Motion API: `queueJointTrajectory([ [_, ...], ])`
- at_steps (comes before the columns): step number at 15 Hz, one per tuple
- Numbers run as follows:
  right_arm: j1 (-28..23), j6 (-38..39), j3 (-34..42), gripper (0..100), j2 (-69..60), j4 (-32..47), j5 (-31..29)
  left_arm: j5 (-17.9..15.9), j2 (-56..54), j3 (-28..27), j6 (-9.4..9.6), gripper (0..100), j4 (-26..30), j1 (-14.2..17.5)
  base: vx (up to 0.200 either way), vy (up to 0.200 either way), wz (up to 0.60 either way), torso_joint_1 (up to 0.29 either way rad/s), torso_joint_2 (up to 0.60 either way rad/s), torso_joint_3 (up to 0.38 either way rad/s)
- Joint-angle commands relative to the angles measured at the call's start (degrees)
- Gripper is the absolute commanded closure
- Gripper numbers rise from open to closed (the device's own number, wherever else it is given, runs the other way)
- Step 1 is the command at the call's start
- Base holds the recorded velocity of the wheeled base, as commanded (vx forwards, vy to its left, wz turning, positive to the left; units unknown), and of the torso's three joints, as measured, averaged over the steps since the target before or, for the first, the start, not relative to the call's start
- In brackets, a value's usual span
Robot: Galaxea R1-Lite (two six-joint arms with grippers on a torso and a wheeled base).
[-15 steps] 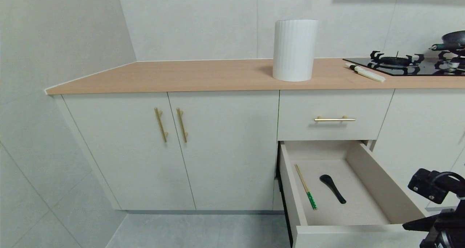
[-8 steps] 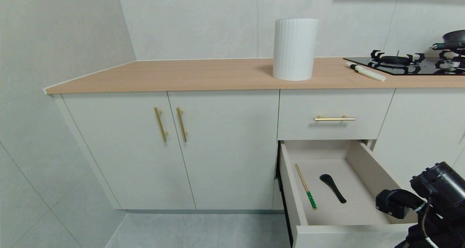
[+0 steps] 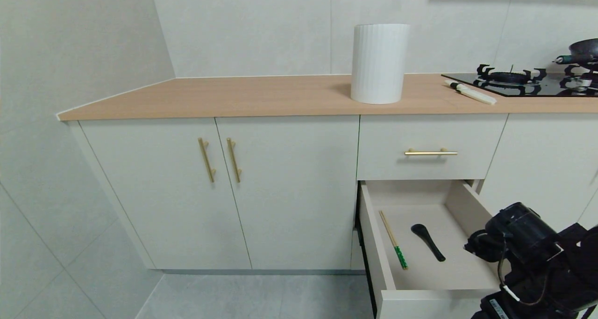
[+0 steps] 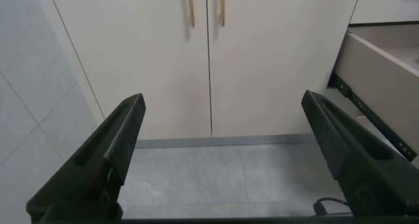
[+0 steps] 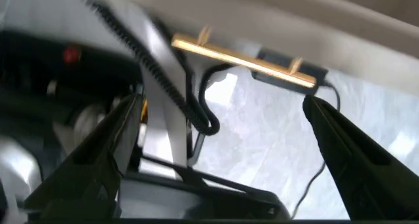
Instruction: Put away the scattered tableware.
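The lower drawer (image 3: 372,244) stands pulled out at the bottom right of the cabinet. Inside it lie a pair of wooden chopsticks (image 3: 393,241) with green ends and a black spoon (image 3: 428,242). A long pale utensil (image 3: 469,93) rests on the wooden counter beside the stove. My right arm (image 3: 523,244) hangs over the drawer's front right corner. In the right wrist view my right gripper (image 5: 219,158) is open and empty, with the drawer's gold handle (image 5: 242,57) beyond it. My left gripper (image 4: 219,158) is open and empty, low before the cabinet doors (image 4: 209,54).
A tall white ribbed container (image 3: 378,63) stands on the counter (image 3: 233,97). The black gas stove (image 3: 518,83) with a pan is at the far right. The upper drawer (image 3: 430,146) and the double doors (image 3: 219,188) are closed. Grey floor lies below.
My right arm has moved down and swung left, from beside the drawer's right front corner to over it. The chopsticks and spoon have not moved.
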Motion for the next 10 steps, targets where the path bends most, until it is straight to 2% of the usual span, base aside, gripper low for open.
queueJointTrajectory([
  [1,0.05,1.21,-1.23,0,3.29,0.03,-1.02,0.01,-0.02,0.0,0.0,0,-0.03,-0.02,0.0,0.0,0.0,0.0,0.0,0.0],
  [6,-0.13,5.51,-3.08,0,5.31,-0.84,-1.9,0.01,-0.02,0.0,0.0,0,-0.03,-0.02,0.0,0.0,0.0,0.0,0.0,0.0],
  [10,-0.48,9.03,-3.96,0,9.09,-5.06,-6.03,0.01,-0.02,0.0,0.0,0,-0.03,-0.02,0.0,0.0,0.0,0.0,0.0,0.0],
])
